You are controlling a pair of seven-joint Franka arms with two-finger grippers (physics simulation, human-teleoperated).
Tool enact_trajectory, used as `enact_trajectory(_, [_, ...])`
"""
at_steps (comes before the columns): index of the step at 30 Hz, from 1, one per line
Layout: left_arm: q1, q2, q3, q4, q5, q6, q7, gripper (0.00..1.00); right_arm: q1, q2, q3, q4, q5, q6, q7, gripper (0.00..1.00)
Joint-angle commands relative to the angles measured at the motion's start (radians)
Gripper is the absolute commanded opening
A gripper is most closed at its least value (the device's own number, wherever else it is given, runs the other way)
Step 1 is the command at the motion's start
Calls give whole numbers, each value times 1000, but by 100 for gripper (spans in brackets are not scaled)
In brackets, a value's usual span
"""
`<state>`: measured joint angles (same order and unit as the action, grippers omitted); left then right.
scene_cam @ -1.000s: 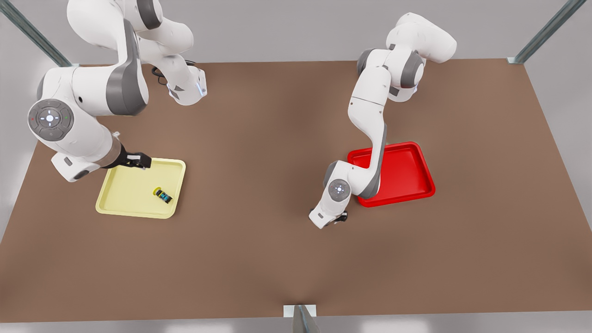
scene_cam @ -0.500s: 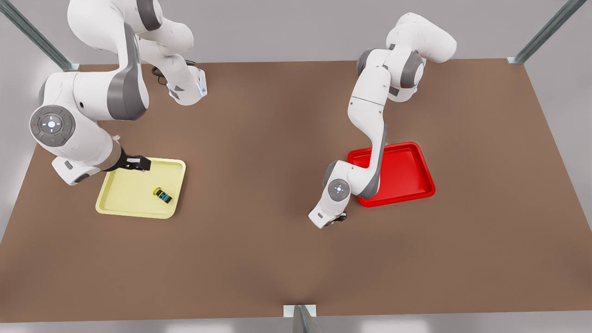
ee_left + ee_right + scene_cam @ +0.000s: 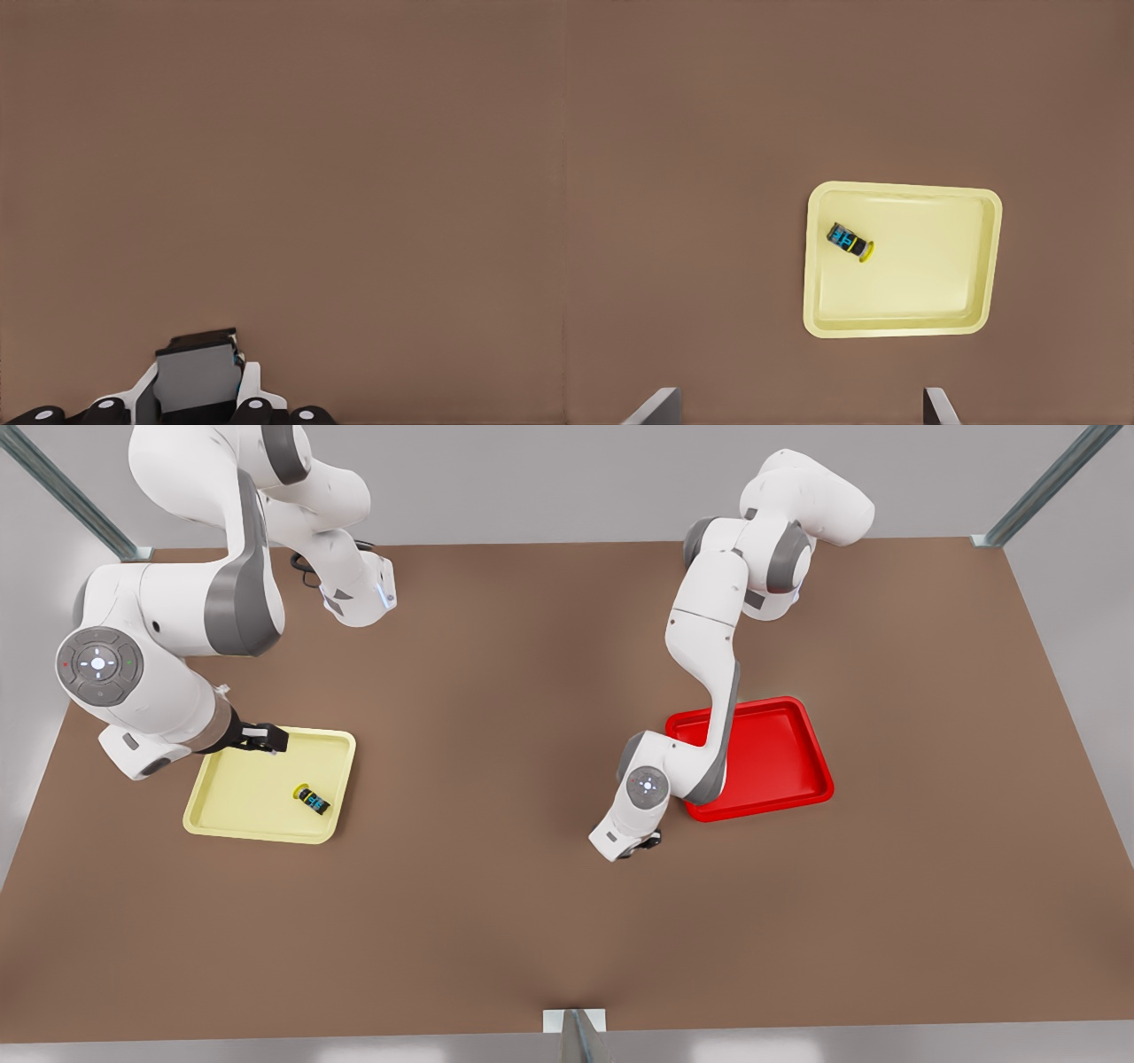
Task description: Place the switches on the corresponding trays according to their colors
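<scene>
Visibly, left fingers (image 3: 252, 388) pinch a switch (image 3: 204, 342); right fingers (image 3: 656, 407) gape by yellow tray (image 3: 921, 266).

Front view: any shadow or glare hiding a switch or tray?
Front view: soft, even light, no glare; a faint darker band runs down the table's middle; the left arm, not shadow, covers a corner of the red tray. Right wrist view: yellow switch clear in the yellow tray, right gripper open. Left wrist view: left gripper shut on a switch, cap hidden.
</scene>
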<state>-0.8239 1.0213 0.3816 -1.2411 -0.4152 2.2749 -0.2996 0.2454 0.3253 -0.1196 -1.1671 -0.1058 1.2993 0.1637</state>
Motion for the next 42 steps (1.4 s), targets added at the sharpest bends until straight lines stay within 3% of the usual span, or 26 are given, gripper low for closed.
enact_trajectory(1, [0, -1, 0, 0, -11, 0, 1, 52, 0, 0, 0, 0, 0, 0, -1, 100])
enact_trajectory(16, [14, -113, 0, -41, -4, -38, 11, 50, 3, 6, 0, 0, 0, 5, -1, 100])
enact_trajectory(25, [38, -207, 0, -167, 4, -29, 66, 49, 9, 6, -2, 1, 0, 3, 0, 100])
enact_trajectory(36, [147, -372, -1, -373, 71, -23, 228, 49, 14, 6, 1, 1, 0, 2, 0, 100])
enact_trajectory(42, [157, -581, -3, -624, 113, -14, 246, 49, 14, 8, 3, -2, 0, 3, 0, 100])
